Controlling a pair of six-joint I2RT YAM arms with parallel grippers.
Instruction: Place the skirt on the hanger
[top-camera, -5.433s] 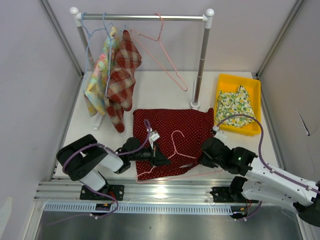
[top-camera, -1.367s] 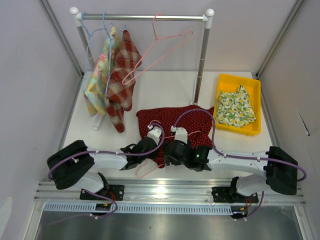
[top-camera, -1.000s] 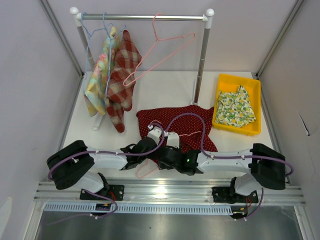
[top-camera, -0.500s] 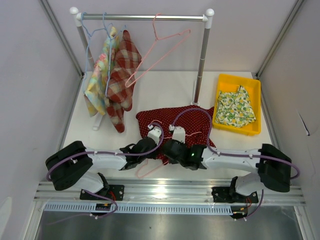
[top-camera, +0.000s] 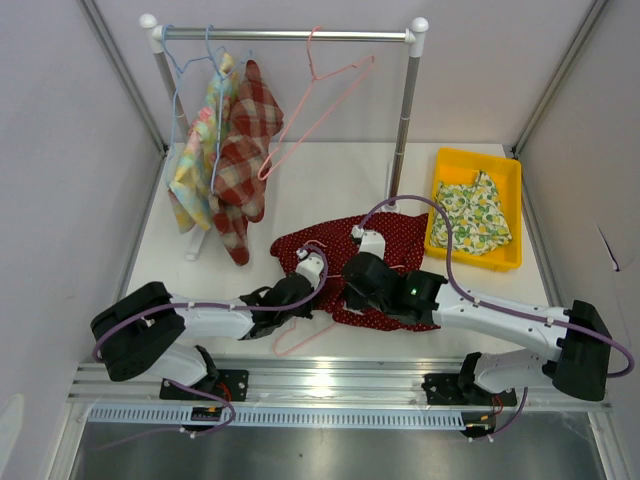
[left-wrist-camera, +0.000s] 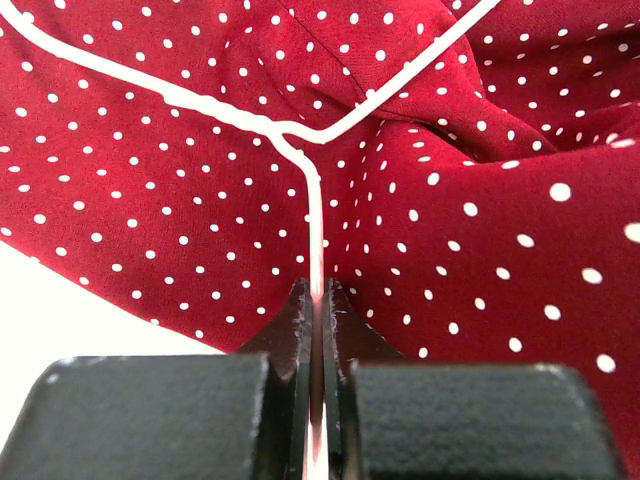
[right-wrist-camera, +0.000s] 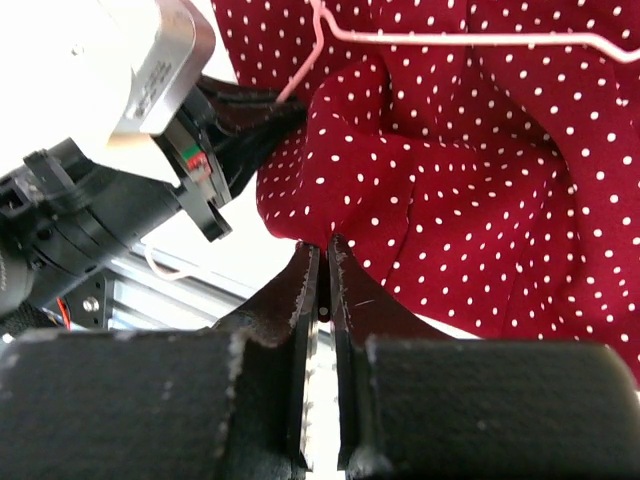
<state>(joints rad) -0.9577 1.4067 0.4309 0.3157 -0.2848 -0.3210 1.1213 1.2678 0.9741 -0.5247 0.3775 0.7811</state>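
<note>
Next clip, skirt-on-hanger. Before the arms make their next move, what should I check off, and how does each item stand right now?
1. Left gripper shut on one shoulder of the pink wire hanger: ok.
2. Right gripper closed on a fold of the red white-dotted skirt: ok, the jaws are down to a slit at the cloth edge.
3. Hanger shoulders inside the skirt: not ok, the wire lies on top of the cloth.
4. Skirt spread flat: not ok, it is bunched up.
5. Free space on the metal rail: ok.
</note>
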